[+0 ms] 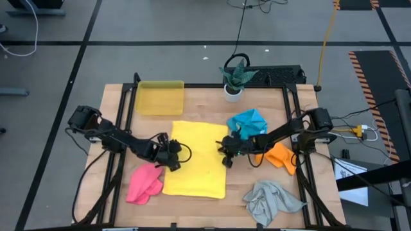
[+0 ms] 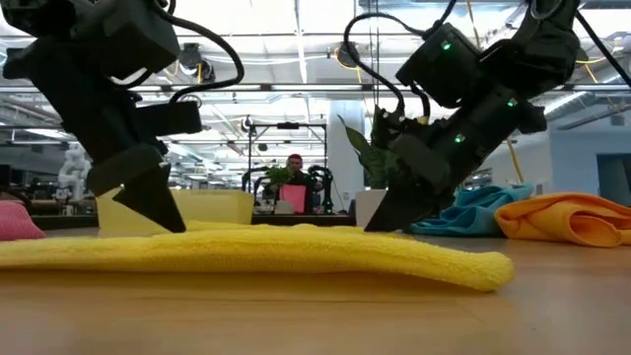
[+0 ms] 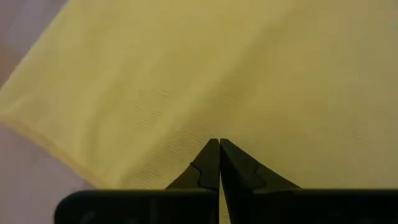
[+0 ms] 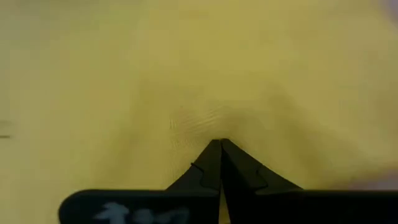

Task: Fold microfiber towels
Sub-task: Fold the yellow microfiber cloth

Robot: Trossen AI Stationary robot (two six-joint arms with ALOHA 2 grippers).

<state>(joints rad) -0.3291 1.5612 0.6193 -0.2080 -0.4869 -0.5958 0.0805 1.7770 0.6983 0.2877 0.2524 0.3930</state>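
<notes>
Five microfiber towels counted on the table (image 1: pixel 205 97) in the high view, one of each colour. Spread flat at the middle: yellow towel (image 1: pixel 196 159), one only, the largest patch of colour. Bunched just beside its near-left corner: pink towel (image 1: pixel 144 183), one. Crumpled beside its far-right corner: blue towel (image 1: pixel 249 120), one. Heaped to the right, partly under the right arm: orange towel (image 1: pixel 280 156), one. Rumpled at the near right, well apart from the others: grey towel (image 1: pixel 271 200), one.

Two grippers, both down on the yellow towel. Left gripper (image 3: pixel 219 144) planted at the towel's left edge, fingertips pressed together to a single point on the cloth; whether any fabric is pinched between them, not clear. Right gripper (image 4: pixel 219 144) at the towel's right edge, fingertips likewise closed tight against the cloth, with the fabric puckered faintly around the tip; a pinch of cloth not visible for certain.

Shown only from above: the grey towel, and the full count of five. Shown only at table height: the yellow towel as a low thick roll along the wood, with both closed grippers meeting its top surface, and one person (image 2: pixel 293 176) seated far back in the room. Shown only by the wrist views: the meeting of the finger tips, closed with no gap.

Farther out: one yellow tray (image 1: pixel 160 97) at the far left, one small potted plant (image 1: pixel 234 80) at the far edge
</notes>
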